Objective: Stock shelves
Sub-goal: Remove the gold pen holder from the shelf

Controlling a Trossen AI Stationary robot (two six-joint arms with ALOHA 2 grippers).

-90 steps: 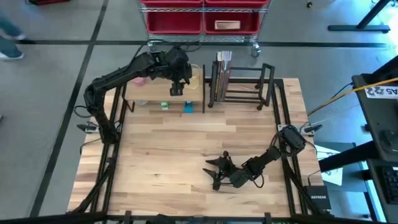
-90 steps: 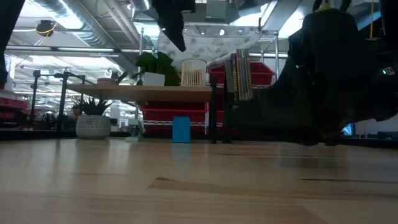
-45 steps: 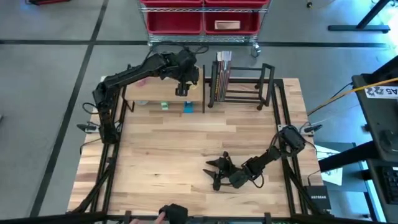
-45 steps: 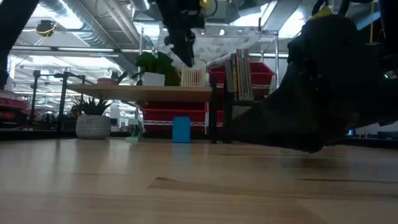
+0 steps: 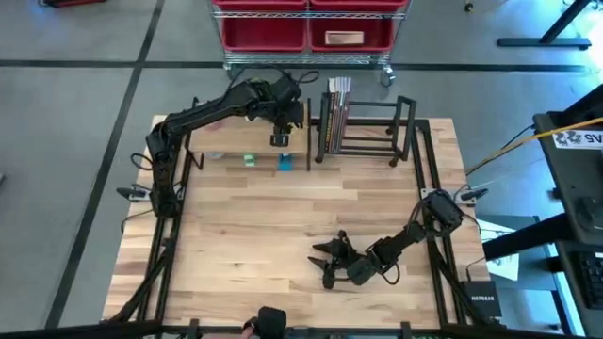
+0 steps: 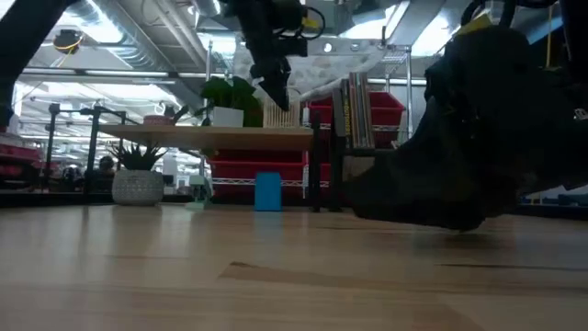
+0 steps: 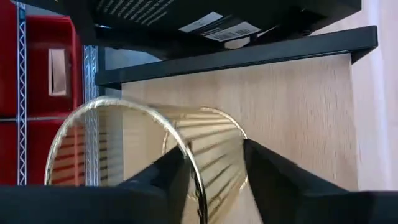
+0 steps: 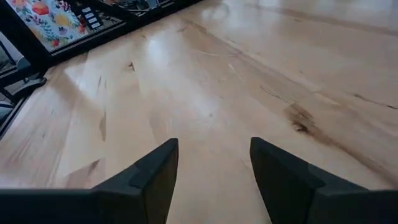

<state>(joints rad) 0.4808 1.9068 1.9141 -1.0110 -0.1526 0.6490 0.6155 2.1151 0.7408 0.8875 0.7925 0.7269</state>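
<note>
- Nearest to me, my right end effector (image 5: 327,259) is parked low over the counter (image 5: 245,226), well in front of the wood-topped shelf (image 5: 247,141). Fingers spread, nothing between them; the right wrist view shows only bare wood past them.
- Under the shelf's top, a blue block (image 6: 267,191) and a small green thing (image 5: 250,160) sit on the counter. A potted plant (image 6: 137,176) sits toward the shelf's left end.
- Up on the shelf, my left end effector (image 5: 281,121) is at the right end of the top. One finger (image 7: 163,176) is inside the gold wire cup (image 7: 152,155) and the other outside, still open around the rim, with the cup on or just above the wood.
- Just right of the shelf is the black book rack (image 5: 366,127), books (image 5: 337,99) standing at its near end. Behind both, off the counter, the cart with red bins (image 5: 306,28).
- Risks: that cup is right by the shelf's end and the rack frame. If it's left tilted it could roll off, and a sloppy pull-out could drag it or bump the rack.
- Views: only the left wrist view shows the fingers around the rim. The high view hides the cup under the arm; the low view shows its height over the shelf top but the right arm blocks the rack.
</note>
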